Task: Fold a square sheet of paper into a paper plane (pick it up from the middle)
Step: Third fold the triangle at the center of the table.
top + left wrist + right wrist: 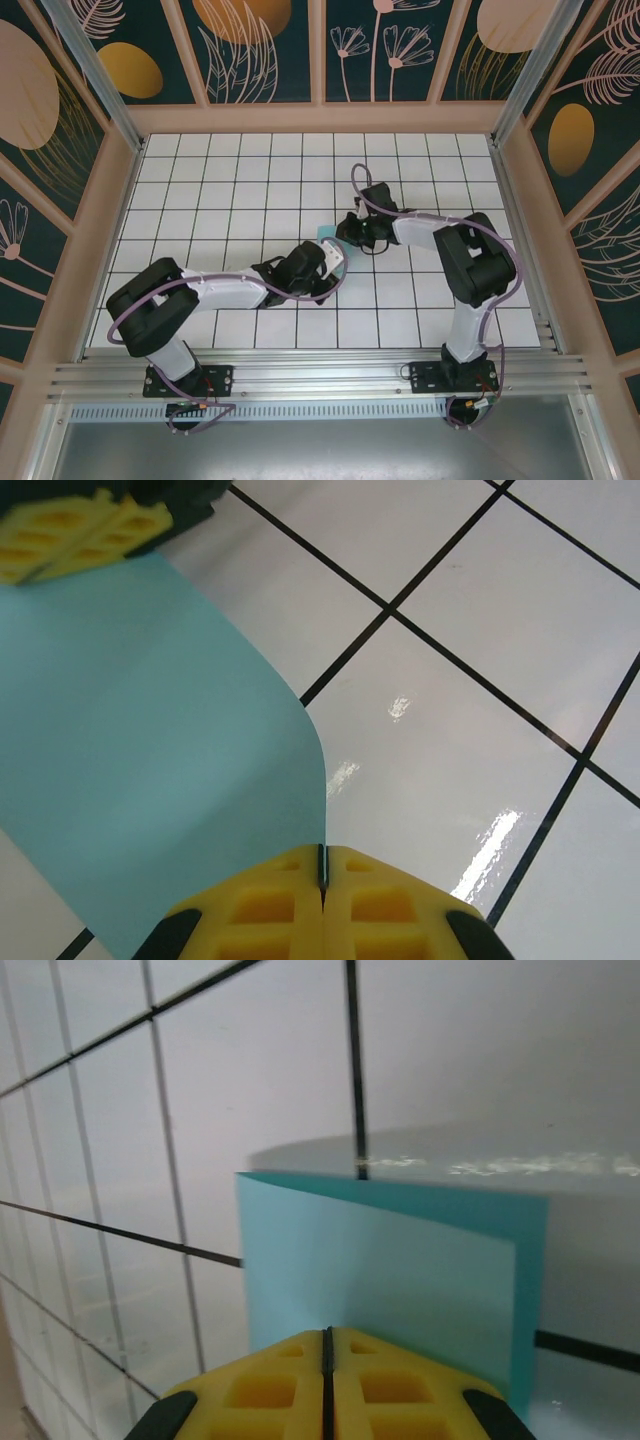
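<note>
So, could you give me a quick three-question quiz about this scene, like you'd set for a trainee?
1. True or false: the left gripper is shut on the paper.
2. What colour is the paper? A red, B light turquoise, C yellow.
3. What does the right gripper hold?
Key: 1 true; 2 B; 3 the paper.

- Both arms meet at the middle of the table (200,170), with the left pincer (333,263) and right pincer (347,232) clamped on the sheet of paper (324,233) that bridges the gap between them.
- Bare tiles run along the far edge and into both far corners.
- Walls (320,117) fence three sides.
</note>
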Robot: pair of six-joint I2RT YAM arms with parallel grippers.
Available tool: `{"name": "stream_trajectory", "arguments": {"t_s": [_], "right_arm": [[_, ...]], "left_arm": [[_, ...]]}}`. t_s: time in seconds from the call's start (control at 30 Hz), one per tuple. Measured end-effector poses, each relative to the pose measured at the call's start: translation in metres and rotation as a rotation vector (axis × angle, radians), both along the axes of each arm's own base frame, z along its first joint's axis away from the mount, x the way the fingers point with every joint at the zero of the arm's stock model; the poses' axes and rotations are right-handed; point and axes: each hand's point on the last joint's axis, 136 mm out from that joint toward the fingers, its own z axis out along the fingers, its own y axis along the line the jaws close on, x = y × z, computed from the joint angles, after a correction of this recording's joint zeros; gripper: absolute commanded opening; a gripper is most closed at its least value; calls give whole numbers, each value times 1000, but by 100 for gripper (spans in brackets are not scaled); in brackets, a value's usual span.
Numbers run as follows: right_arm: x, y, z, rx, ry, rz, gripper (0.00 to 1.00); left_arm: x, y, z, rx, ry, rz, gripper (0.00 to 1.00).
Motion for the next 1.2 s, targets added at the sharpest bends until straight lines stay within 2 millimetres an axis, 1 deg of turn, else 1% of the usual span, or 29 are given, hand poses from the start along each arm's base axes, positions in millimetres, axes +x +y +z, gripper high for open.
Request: {"name": "stream_trajectory", "arguments": {"t_s": [0.13, 0.33, 0.63, 0.87, 1.07, 1.2], "right_arm": [[-2, -3, -19, -56, 27, 31, 11], [1, -2, -19, -81, 1, 70, 11], [1, -2, -19, -90, -16, 95, 11], [1, -2, -19, -94, -19, 97, 11], [1, -2, -20, -96, -20, 96, 12], [1, -2, -20, -96, -19, 96, 12]], "left_arm": [[1, 2, 0, -14, 31, -3, 0], [9, 9, -2, -40, 85, 16, 0], [26, 10, -10, -61, 171, 34, 0], [38, 20, -16, -61, 194, 76, 0], [46, 21, -22, -52, 201, 94, 1], [48, 21, -24, -47, 206, 101, 2]]}}
